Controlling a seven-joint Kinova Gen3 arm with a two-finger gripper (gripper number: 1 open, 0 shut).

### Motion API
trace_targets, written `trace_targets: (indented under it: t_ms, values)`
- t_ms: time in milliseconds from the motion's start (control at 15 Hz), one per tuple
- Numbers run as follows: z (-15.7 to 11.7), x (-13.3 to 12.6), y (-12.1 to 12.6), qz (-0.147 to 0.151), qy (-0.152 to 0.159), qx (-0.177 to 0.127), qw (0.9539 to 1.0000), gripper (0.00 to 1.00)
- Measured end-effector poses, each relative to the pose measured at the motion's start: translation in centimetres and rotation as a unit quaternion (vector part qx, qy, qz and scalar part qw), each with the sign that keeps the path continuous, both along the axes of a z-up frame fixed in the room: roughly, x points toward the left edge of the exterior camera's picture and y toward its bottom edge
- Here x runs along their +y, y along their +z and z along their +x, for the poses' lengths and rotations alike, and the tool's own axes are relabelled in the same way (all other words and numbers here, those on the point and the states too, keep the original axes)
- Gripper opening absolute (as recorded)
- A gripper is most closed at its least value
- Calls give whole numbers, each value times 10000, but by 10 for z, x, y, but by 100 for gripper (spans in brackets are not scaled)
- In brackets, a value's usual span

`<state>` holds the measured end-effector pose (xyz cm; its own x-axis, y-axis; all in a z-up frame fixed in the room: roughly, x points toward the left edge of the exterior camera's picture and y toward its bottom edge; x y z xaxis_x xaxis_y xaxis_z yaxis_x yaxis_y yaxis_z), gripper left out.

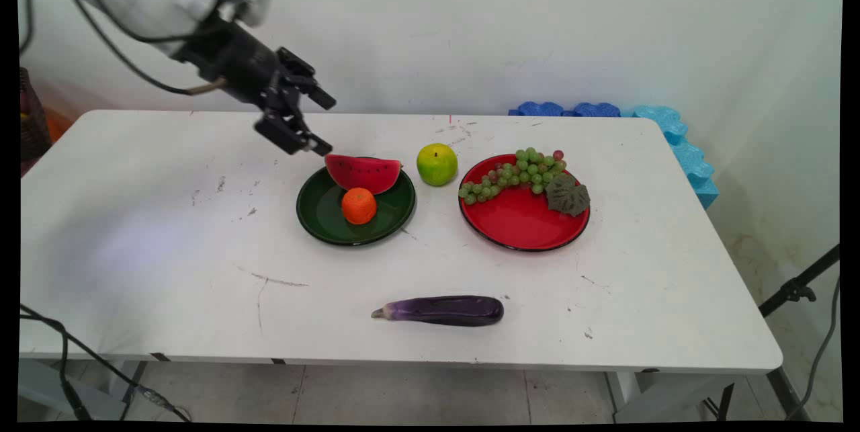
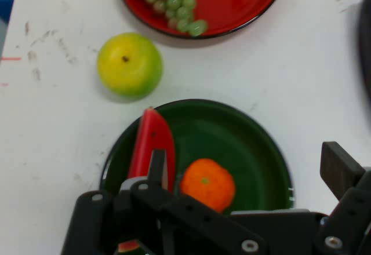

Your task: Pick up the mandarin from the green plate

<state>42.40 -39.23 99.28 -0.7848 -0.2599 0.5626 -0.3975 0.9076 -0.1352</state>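
My gripper [image 1: 326, 124] hangs open and holds nothing, high above the far left rim of a dark green plate [image 1: 316, 207]. A red watermelon slice [image 1: 363, 172] stands on edge on that plate, well below my fingertips. An orange [image 1: 359, 206] lies in front of the slice. In the hand view my gripper [image 2: 248, 165] looks down on the green plate [image 2: 243, 133]; the watermelon slice [image 2: 152, 145] is right beside my left finger [image 2: 156, 163], and the orange [image 2: 207, 184] lies between the two fingers.
A yellow-green apple [image 1: 437, 164] sits on the table between the plates. A red plate [image 1: 521, 227] to the right holds green grapes [image 1: 514, 177] and a leaf [image 1: 568, 194]. A purple eggplant [image 1: 442, 310] lies near the front edge. Blue foam blocks [image 1: 678, 140] line the back right corner.
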Motion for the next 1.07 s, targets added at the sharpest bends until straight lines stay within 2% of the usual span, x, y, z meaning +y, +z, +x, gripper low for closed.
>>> trace_targets:
  t_ms: [267,600,867,1067]
  values:
    - [-24,-32,-29,104,119,-577,9982,100]
    - [-47,-62,-61,316,186,-1193,9922,100]
    - [-61,-74,-83,529,219,-1503,9870,100]
    - [-67,-76,-100,703,212,-1621,9840,100]
